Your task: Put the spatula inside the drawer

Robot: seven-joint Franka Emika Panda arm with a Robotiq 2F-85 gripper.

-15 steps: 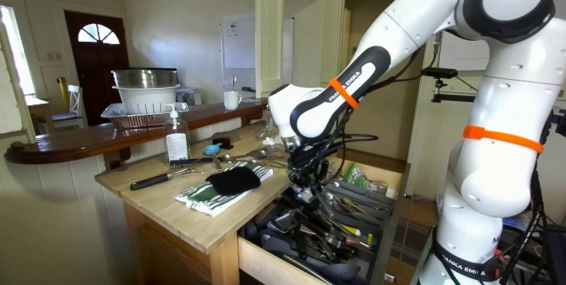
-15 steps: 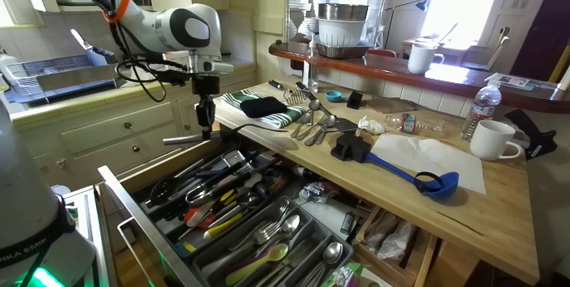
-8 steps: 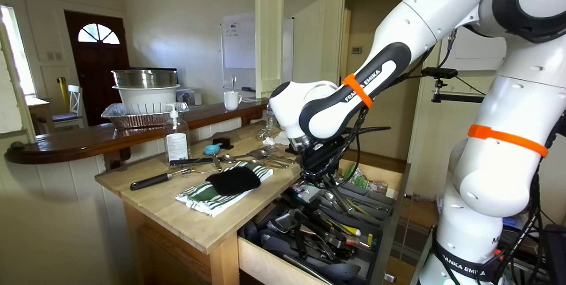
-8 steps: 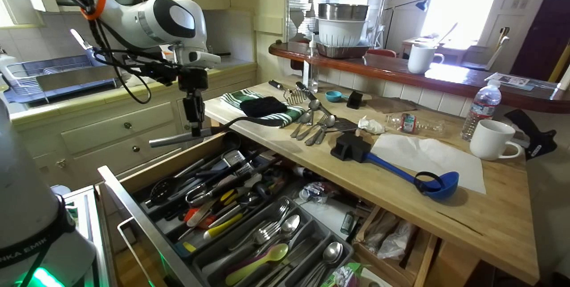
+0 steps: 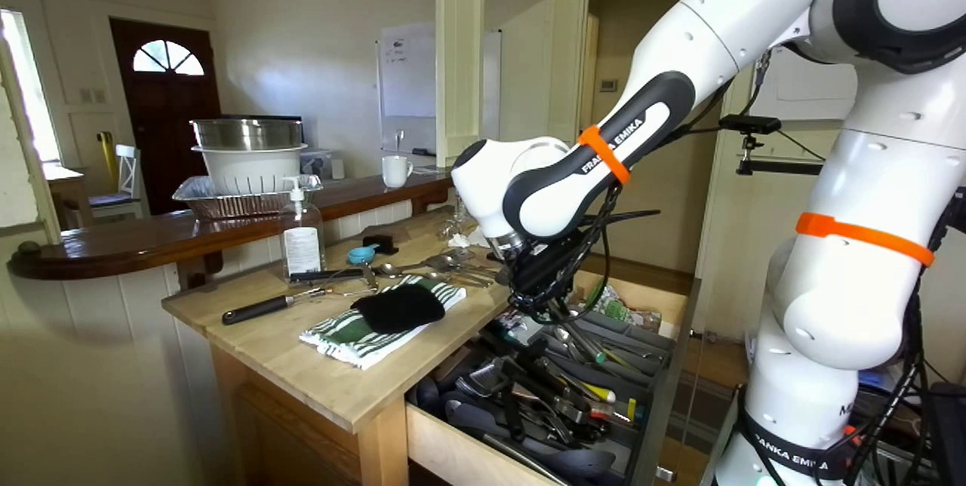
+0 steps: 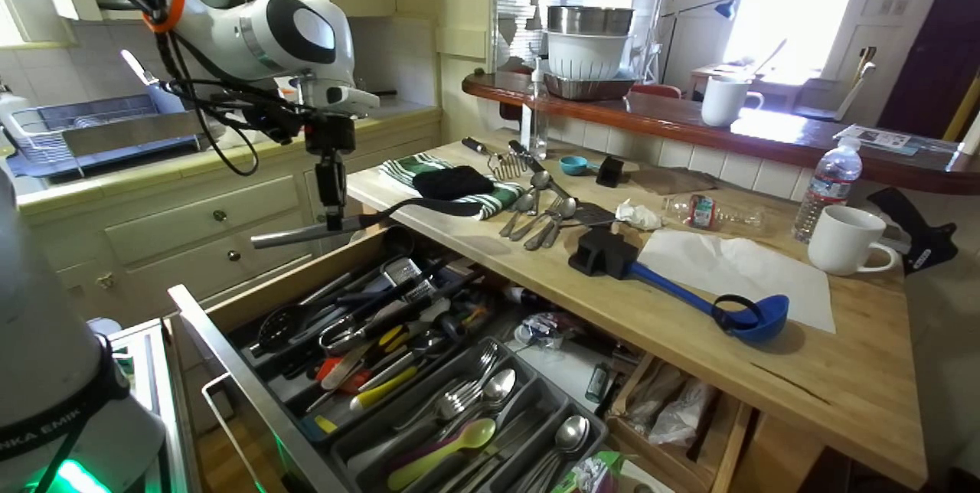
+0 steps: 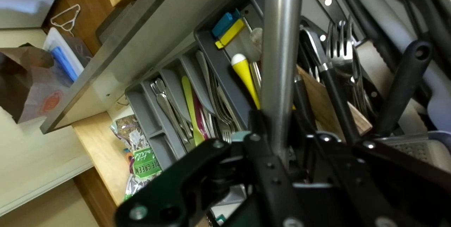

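– The claw [image 6: 334, 222], first. Has it got anything?

– The spatula [image 6: 366, 220]. The jaws are closed in to the tool's own thickness, pinching it about where bright handle [image 6: 295, 234] turns dark.

– And left of the claw?

– The free end of the handle, in an exterior view. A smooth metal bar by the look of it: stiff, not fragile, and I'd guess slick enough to roll in the pinch.

– Below it?

– The drawer [image 6: 227, 355], pulled out, crowded with utensils [image 6: 387, 387]. So the spatula isn't in; it hangs above that clutter.

– Right of the claw, then.

– The dark neck and far end, reaching towards the counter [image 6: 857, 355], across the striped towel [image 6: 409, 165] in that view. I can't tell whether it touches.

– Heavy?

– Light, probably, but long, so it may swivel head-down. The present hold, near the join, ought to balance it; out at the tip of the handle would be worse. If it did turn, I'd shift the grip a little towards the dark side, where it looks less polished. I'd bring that far end clear of the counter edge before lowering.
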